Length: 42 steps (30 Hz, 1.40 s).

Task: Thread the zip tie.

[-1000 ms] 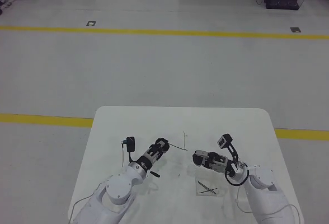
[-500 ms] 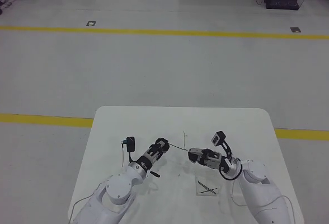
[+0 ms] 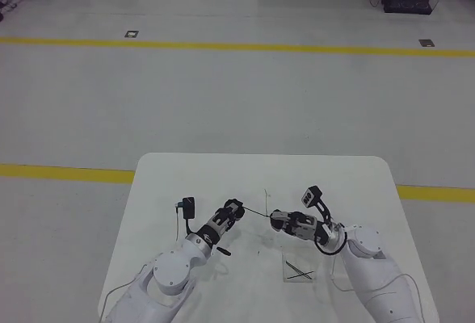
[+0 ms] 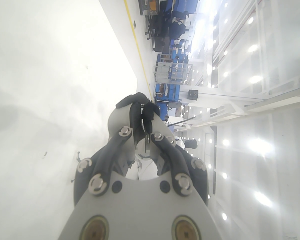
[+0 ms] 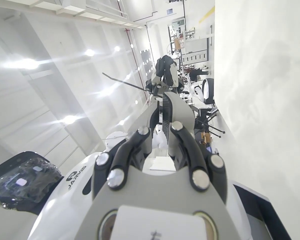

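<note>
White table (image 3: 221,174), 2 spare ties (image 3: 300,275); left claw (image 4: 143,111) pinches zip tie (image 5: 122,82).

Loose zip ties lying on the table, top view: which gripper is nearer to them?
Right. The right gripper hangs close to the loose zip ties, just past them from the robot; the left gripper is farther away, off to their left.

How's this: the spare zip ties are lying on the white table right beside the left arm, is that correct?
Wrong arm. The spare zip ties do lie on the white table, but beside the right arm, not the left; the top view shows it.
</note>
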{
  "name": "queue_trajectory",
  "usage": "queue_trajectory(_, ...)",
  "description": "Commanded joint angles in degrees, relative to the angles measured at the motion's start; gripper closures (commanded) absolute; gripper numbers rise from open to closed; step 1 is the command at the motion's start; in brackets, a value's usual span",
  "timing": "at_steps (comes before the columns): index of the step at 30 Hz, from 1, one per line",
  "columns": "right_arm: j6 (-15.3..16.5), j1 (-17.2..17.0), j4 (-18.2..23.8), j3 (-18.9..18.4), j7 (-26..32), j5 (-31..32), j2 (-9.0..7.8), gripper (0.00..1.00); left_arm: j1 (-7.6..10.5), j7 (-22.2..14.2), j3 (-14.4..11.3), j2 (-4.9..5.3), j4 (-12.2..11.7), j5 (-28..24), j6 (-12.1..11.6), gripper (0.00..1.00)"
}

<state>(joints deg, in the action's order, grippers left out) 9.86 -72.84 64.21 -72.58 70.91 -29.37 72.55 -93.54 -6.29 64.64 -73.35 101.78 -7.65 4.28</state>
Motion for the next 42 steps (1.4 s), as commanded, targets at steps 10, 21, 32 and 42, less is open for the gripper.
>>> queue_trajectory(10, 0.4, 2.31, -2.91, 2.78, -0.96, -0.68, 0.28, 0.89, 0.0, 0.0, 0.0, 0.0, 0.0, 0.0, 0.0, 1.0)
queue_trajectory(21, 2.79, 0.48, -2.52, 1.7, 1.48, -2.15, -0.58, 0.86, 0.0, 0.0, 0.0, 0.0, 0.0, 0.0, 0.0, 1.0)
queue_trajectory(32, 1.68, -0.19, -1.63, 1.62, 1.85, -2.67, -1.25, 0.85, 0.0, 0.0, 0.0, 0.0, 0.0, 0.0, 0.0, 1.0)
queue_trajectory(42, 2.24, 2.98, -6.08, 3.43, 3.33, -6.64, -0.72, 0.86, 0.0, 0.0, 0.0, 0.0, 0.0, 0.0, 0.0, 1.0)
